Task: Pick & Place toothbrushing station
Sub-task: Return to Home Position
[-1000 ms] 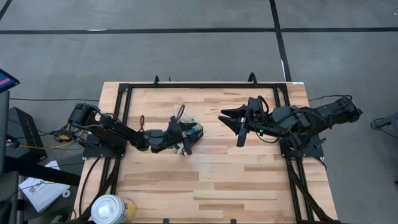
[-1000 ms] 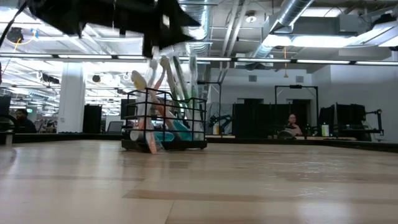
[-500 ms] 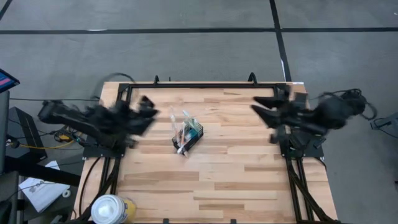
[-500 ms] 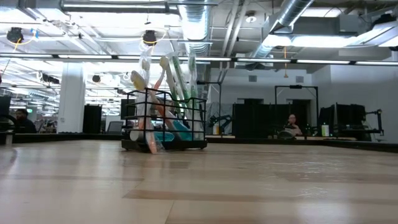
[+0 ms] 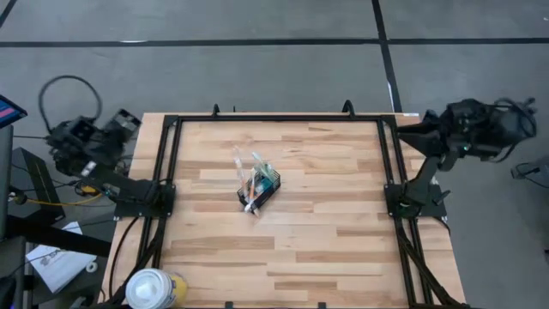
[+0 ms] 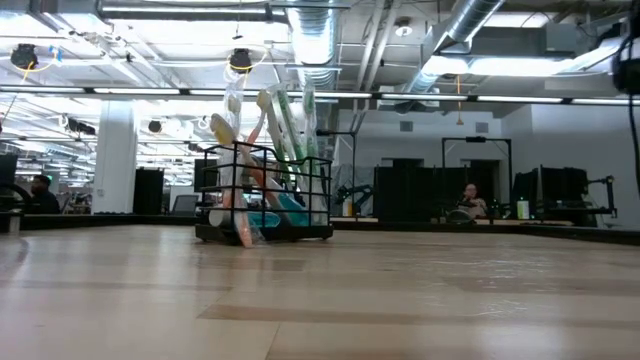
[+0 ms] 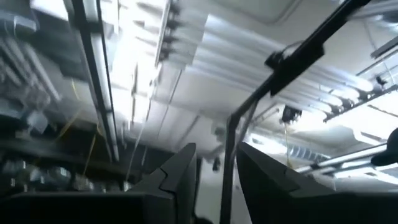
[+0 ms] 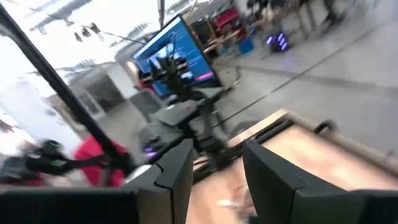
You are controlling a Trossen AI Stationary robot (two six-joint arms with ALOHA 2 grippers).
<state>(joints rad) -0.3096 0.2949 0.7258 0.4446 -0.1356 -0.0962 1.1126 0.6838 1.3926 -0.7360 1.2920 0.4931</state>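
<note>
A: So, how far along is it?

B: Nearly finished, I'd say. The holder [image 5: 262,190] stands upright on the table [image 5: 326,249], a little left of the middle and toward the far side. The brushes [image 6: 268,125] lean in it, fanned above the rim.

A: Anything loose on the wood?

B: Nothing I can see from above. The only other thing is a container [image 5: 153,289] at the near left corner, well apart from the holder.

A: What else is in the holder?

B: A blue-green item [image 6: 285,212] lies low inside. I can't tell what it is. A pale piece [image 6: 240,236] seems to poke out by the base and touch the wood, so that may want a look.

A: And the arms?

B: Both are folded clear of the work. The left arm [image 5: 86,146] sits beyond the table's left edge, and the right arm [image 5: 467,129] sits off the far right corner. The left gripper [image 7: 216,155] aims at the ceiling [image 7: 186,74], fingers apart, with nothing between them. The right gripper [image 8: 217,149] looks across the table, likewise spread and empty.

A: What's left, then?

B: No more placing, as I judge it. The arms only need to settle at rest, if they aren't there already.
</note>
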